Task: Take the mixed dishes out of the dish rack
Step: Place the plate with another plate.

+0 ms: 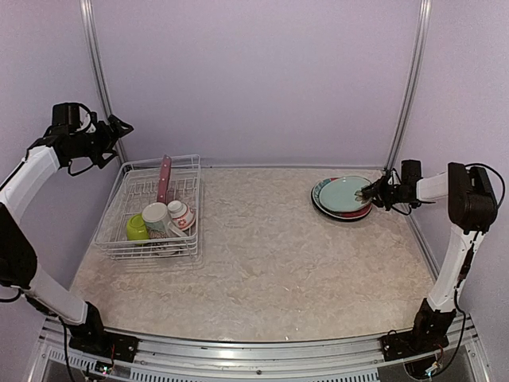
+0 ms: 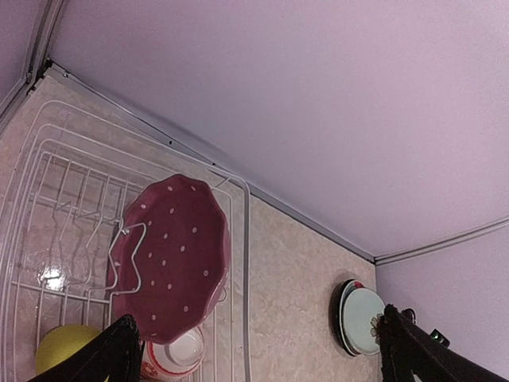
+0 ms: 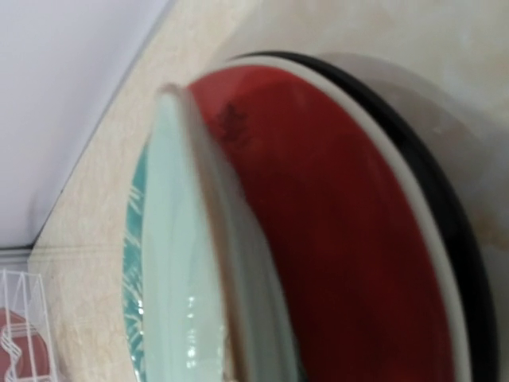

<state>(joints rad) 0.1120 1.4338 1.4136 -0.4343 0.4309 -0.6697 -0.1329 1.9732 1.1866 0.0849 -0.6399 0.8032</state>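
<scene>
- right jaws: they sit at the near rim of the pale teal plate (image 3: 171, 270), which fills the wrist view hard against them. the fingers are out of that view and too small from above, so i cannot tell whether they pinch the rim or stand free.
- just past the teal plate lies the red plate (image 3: 318, 239), and beneath that the black plate (image 3: 457, 223), all stacked on the marbled surface (image 1: 278, 255).
- left jaws: spread wide, one dark fingertip (image 2: 111, 354) in each lower corner of the wrist view, held high and touching nothing.
- below and between them the pink polka-dot plate (image 2: 171, 259) stands upright in the slots of the dish rack (image 2: 246, 270). a wire loop crosses its face.
- nearer than that plate lie the small white-and-red bowl (image 2: 179, 354) and the lime-green bowl (image 2: 60, 350).
- only the top view shows the cream mug (image 1: 156, 216), between those two bowls.
- farthest from the left jaws, well across the surface, is the plate stack. the right wrist view in turn catches a corner of the rack.
</scene>
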